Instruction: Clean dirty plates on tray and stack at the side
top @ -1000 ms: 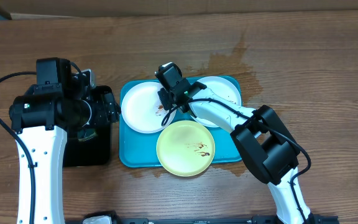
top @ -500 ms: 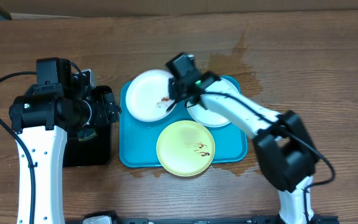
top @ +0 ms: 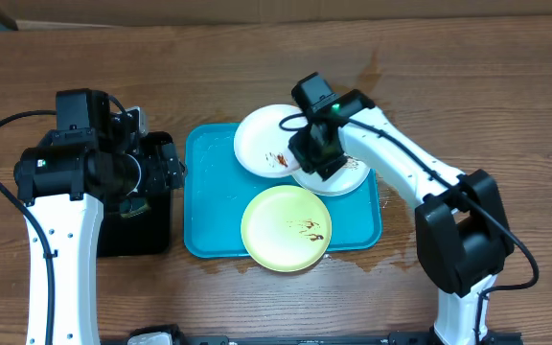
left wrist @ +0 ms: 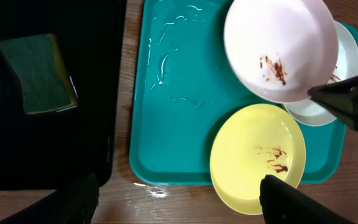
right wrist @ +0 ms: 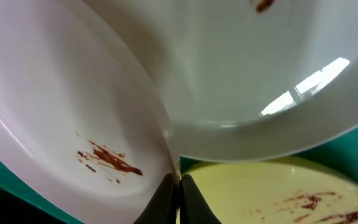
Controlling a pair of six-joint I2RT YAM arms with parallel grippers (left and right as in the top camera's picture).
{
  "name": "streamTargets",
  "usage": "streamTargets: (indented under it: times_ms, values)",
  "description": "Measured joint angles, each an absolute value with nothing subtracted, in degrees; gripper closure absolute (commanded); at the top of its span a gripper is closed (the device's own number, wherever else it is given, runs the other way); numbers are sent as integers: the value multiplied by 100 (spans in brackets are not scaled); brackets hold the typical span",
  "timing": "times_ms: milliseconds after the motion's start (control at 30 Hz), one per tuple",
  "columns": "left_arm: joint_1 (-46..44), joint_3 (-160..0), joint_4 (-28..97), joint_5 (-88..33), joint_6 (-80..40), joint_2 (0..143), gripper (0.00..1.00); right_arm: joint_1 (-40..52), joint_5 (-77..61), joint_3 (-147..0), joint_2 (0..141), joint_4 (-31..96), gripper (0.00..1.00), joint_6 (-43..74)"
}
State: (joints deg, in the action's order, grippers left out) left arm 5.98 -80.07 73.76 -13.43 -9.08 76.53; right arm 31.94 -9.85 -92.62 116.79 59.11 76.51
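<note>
Overhanging the tray's far rim, a white plate pinched by the right gripper half hides another plate. The left gripper gapes beside the tray.

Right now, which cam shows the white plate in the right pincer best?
Left wrist: nearly the whole held white plate shows, brown smear included. Overhead has it smaller, its right edge hidden under the right pincer. Right wrist gives only a close-up of rim and smear.

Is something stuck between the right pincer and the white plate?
No, nothing is. The right pincer is shut right on the rim of the smeared white plate, holding it over the tray.
</note>
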Motion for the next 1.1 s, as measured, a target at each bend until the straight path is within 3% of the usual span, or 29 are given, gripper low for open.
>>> streamTargets:
  times_ms: [133, 300, 400, 467, 533, 667, 733, 833, 1033, 1067, 1100]
  values:
    - [598, -8007, 7389, -1343, -906, 7653, 15, 3485, -1009, -9262, 11679, 6182, 96, 7714]
    - [598, -8007, 7389, -1341, -908, 7653, 16, 3535, -1098, -9262, 11675, 6198, 85, 6882]
    - [598, -8007, 7389, -1341, -908, 7653, 15, 3371, -1160, -9262, 11627, 6189, 73, 5872]
    - [598, -8007, 7389, -1343, -908, 7653, 15, 3245, -1162, -9262, 11513, 6066, 24, 4908]
    - [598, -8007, 7389, -1343, -906, 7653, 15, 3124, -1168, -9262, 11345, 5784, 11, 3972]
    - [598, -8007, 7391, -1343, -906, 7653, 16, 2768, -1107, -9310, 11065, 4552, 12, 2060]
    - [598, -8007, 7391, -1341, -908, 7653, 15, 2606, -1135, -9317, 11087, 4047, 23, 1393]
    - [598, -8007, 7384, -1341, -908, 7653, 15, 2523, -1225, -9321, 11220, 3588, 24, 637]
    - [598, -8007, 7319, -1341, -908, 7658, 15, 2799, -1160, -9865, 11819, 4320, 18, -790]
    - [598, -8007, 7321, -1341, -910, 7664, 15, 2847, -1125, -10040, 11907, 4469, 20, -985]
    - [598, -8007, 7319, -1341, -917, 7666, 15, 2939, -1090, -10300, 12033, 4547, 29, -1302]
